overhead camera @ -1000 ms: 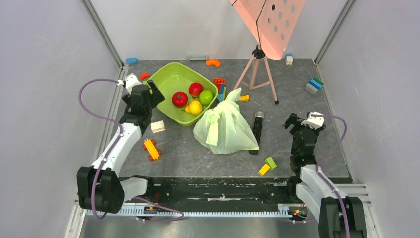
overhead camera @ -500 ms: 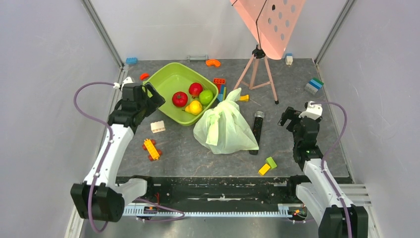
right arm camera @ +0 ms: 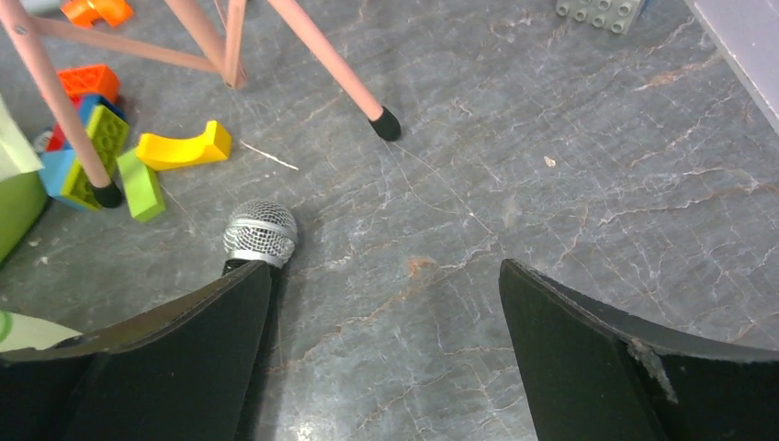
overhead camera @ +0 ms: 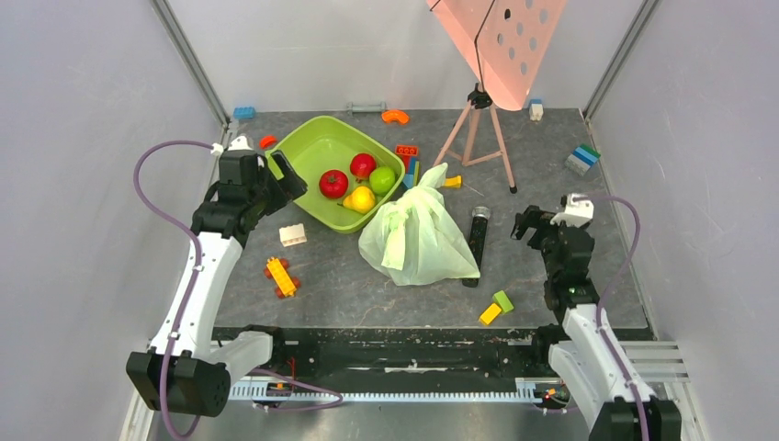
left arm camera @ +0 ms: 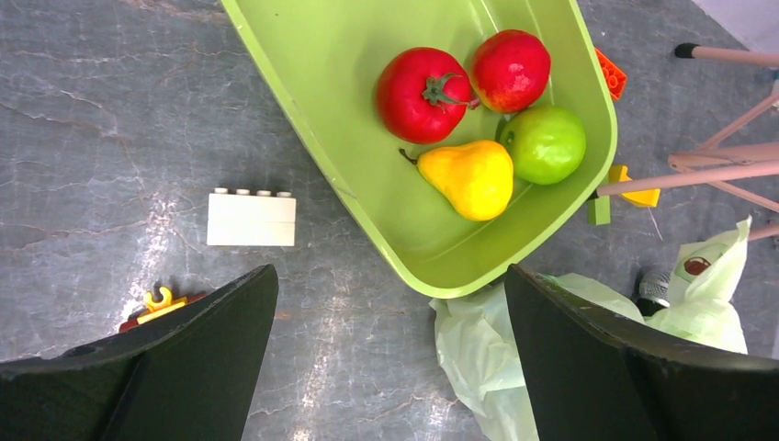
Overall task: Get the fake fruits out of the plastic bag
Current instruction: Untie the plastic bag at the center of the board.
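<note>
**A:** where's the plastic bag [overhead camera: 418, 239] sitting right now?

**B:** mid-table, slumped in a heap with the handles bunched on top, can't see inside it. My right gripper [right arm camera: 386, 271] hovers well off to the bag's right, fingers spread wide with nothing in them. There's a black microphone [overhead camera: 477, 243] lying along the bag's right side

**A:** and your left?

**B:** left gripper [left arm camera: 388, 276] is behind-left of the bag, fingers wide apart and empty too. Just behind-left of the bag is the lime tub [overhead camera: 312, 152], holding a round green fruit [overhead camera: 382, 180] beside a tomato [overhead camera: 333, 184], apple [overhead camera: 363, 165] and pear [overhead camera: 361, 198]
</note>
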You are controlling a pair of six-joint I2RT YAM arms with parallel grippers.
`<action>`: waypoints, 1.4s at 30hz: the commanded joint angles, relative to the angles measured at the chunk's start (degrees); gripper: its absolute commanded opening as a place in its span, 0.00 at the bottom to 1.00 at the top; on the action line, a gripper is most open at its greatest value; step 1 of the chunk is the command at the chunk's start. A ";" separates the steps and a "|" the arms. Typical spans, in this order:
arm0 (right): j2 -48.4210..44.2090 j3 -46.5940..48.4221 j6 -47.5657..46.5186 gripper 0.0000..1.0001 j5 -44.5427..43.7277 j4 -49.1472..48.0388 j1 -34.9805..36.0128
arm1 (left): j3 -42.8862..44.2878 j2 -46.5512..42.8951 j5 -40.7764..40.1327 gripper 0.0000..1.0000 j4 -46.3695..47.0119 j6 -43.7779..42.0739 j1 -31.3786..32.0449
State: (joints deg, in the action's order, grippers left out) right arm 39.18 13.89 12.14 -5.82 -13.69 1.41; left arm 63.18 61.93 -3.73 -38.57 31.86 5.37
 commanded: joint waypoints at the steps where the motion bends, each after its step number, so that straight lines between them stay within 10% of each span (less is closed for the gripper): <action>1: 8.72 9.97 -3.16 0.98 2.01 8.05 0.13 | 0.51 -0.86 3.21 1.00 1.65 -0.59 -0.09; 9: 28.72 26.12 -0.53 0.98 13.61 20.52 -0.63 | 3.13 3.02 0.18 1.00 -2.66 -0.86 -0.44; 17: 21.78 21.71 1.32 0.98 3.06 16.82 -2.55 | 1.86 0.22 -0.76 1.00 0.33 -4.16 -0.49; 26: 18.91 21.81 -1.35 0.98 14.42 13.27 -3.65 | 1.94 -2.51 7.59 1.00 6.10 -7.69 0.24; 35: 13.51 15.31 2.27 0.99 24.17 -0.91 -1.92 | 4.04 1.75 2.61 1.00 11.78 -4.21 17.89; 42: 15.72 21.68 2.07 0.99 33.90 -0.87 11.89 | 0.60 4.78 14.33 1.00 20.94 -4.45 21.26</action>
State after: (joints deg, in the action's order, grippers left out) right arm 54.46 29.67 13.96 19.27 -10.61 6.20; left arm 64.27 64.62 3.81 -24.69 26.72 24.69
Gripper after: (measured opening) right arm 0.990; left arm 0.994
